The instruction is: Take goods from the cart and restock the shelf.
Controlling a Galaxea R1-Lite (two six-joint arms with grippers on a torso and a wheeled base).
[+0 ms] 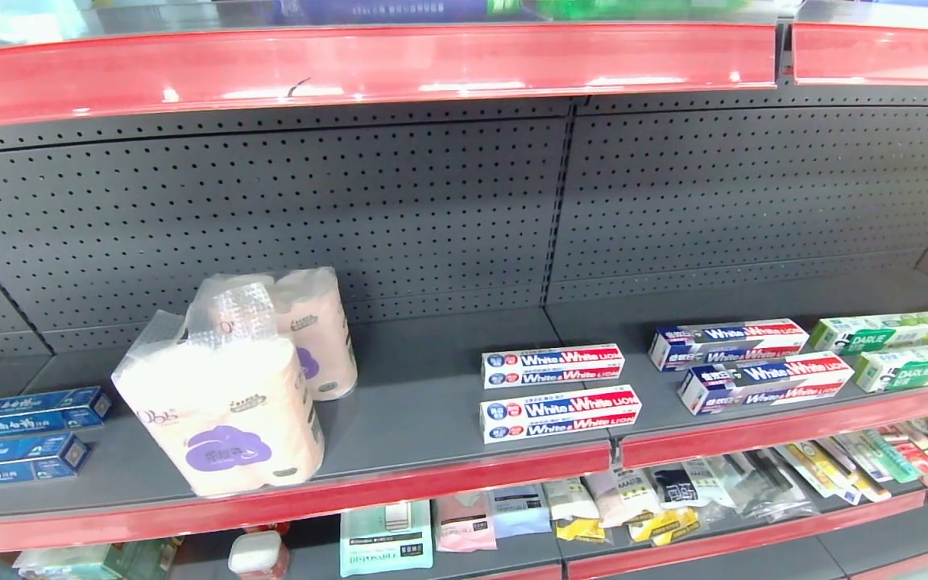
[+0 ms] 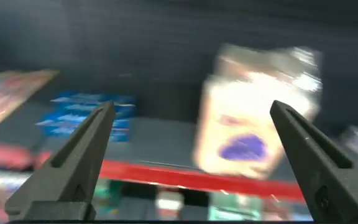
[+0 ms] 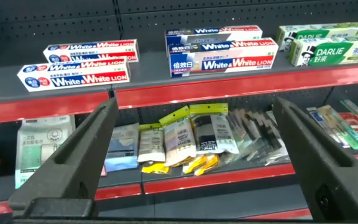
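- Left claw (image 2: 191, 106): fingers spread wide, nothing but air between them.
- Straight past it, and pretty blurry, is the front toilet-paper pack (image 2: 253, 124). It stands at the near edge of the shelf (image 2: 160, 134), right behind the red price rail (image 2: 166, 174).
- Left of that pack are the blue toothpaste boxes (image 2: 89, 115), lying flat on the same shelf.
- Right claw (image 3: 196, 99): also wide open and holding nothing, sitting out in front of the right part of the shelf.
- Past it, the red-and-white toothpaste boxes (image 3: 79, 62) lie flat in pairs, one box behind the other. One pair is in the left bay and another pair is in the next bay to the right.
- Right of those, at the far right end, are the green toothpaste boxes (image 3: 328, 43), also lying flat.
- From the head view, the front pack is upright, left of the middle. A second toilet-paper pack (image 1: 315, 330) stands just behind it and slightly right. They look like they're touching, but I can't say for sure.
- There's a bare grey stretch of shelf between the packs and the nearest red-and-white pair.
- The blue boxes are two deep, well left of the packs.
- Behind everything is the grey pegboard back panel (image 1: 351, 209).
- One level down, the lower shelf (image 1: 875, 532) holds a row of flat packets (image 1: 673, 491).
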